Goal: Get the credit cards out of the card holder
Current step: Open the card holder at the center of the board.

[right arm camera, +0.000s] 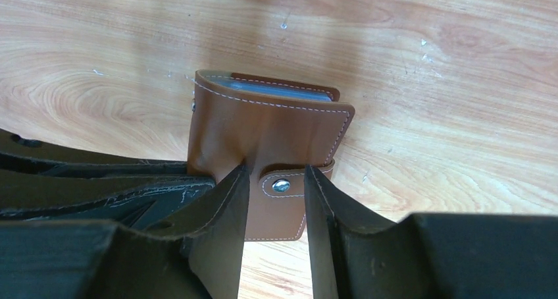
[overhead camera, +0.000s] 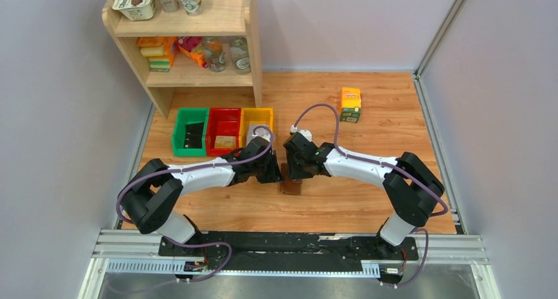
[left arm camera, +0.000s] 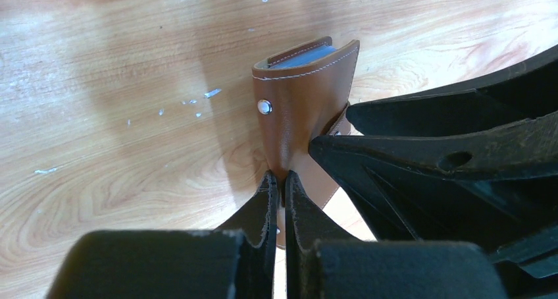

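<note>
The brown leather card holder (overhead camera: 291, 184) is folded shut between my two grippers at the table's middle. In the left wrist view my left gripper (left arm camera: 280, 180) is shut on the left side edge of the card holder's (left arm camera: 303, 108) cover, below a metal snap. In the right wrist view my right gripper (right arm camera: 276, 174) is open, its fingers standing either side of the clasp tab (right arm camera: 284, 184) of the card holder (right arm camera: 270, 124). Pale blue sleeves (right arm camera: 276, 91) show at the holder's top edge. The credit cards are hidden inside. From above, the left gripper (overhead camera: 275, 174) and right gripper (overhead camera: 297, 170) nearly touch.
Green (overhead camera: 189, 132), red (overhead camera: 224, 132) and yellow (overhead camera: 258, 118) bins stand in a row behind the left arm. A wooden shelf (overhead camera: 191, 49) with jars and cups is at the back left. An orange-green carton (overhead camera: 350, 105) stands at the back right.
</note>
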Controlling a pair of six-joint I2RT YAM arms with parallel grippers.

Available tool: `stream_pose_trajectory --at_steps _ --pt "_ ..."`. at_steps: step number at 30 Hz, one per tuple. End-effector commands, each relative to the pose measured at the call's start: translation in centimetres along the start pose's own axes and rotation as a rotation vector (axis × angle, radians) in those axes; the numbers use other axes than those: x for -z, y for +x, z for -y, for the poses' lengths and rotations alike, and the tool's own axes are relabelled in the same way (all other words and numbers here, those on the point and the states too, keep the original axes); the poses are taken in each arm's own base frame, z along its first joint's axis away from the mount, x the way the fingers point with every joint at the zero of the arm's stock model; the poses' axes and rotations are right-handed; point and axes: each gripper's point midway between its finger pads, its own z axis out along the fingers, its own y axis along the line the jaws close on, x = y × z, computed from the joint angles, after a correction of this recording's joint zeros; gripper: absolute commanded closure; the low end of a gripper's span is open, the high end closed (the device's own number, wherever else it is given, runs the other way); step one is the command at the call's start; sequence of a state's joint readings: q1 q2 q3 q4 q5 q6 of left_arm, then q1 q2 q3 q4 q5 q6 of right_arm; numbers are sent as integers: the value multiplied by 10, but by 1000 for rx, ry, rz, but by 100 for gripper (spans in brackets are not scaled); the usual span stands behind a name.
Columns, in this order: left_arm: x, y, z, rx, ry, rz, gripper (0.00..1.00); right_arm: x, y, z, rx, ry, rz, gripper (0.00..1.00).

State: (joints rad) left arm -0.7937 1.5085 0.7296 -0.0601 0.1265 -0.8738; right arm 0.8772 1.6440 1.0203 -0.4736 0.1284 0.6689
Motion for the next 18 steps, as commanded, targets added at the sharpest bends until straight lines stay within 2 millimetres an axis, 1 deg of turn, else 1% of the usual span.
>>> stream_pose_trajectory --at_steps 1,4,8,10,14,18 --pt "10 -13 14 -17 20 53 100 -2 -6 -8 -33 -15 10 59" --pt "11 -15 15 -19 15 60 100 -3 -1 -4 -21 -4 -7 57" --pt "13 -15 13 -22 4 68 100 -5 4 -2 -11 3 -29 59" --pt "14 -16 13 -23 -2 74 100 -7 6 -1 -4 11 -40 61" --pt "18 -19 10 -24 -18 92 100 -8 12 5 2 33 -59 69" --pt "24 -22 7 -21 -37 116 100 -6 13 16 5 77 -49 77"
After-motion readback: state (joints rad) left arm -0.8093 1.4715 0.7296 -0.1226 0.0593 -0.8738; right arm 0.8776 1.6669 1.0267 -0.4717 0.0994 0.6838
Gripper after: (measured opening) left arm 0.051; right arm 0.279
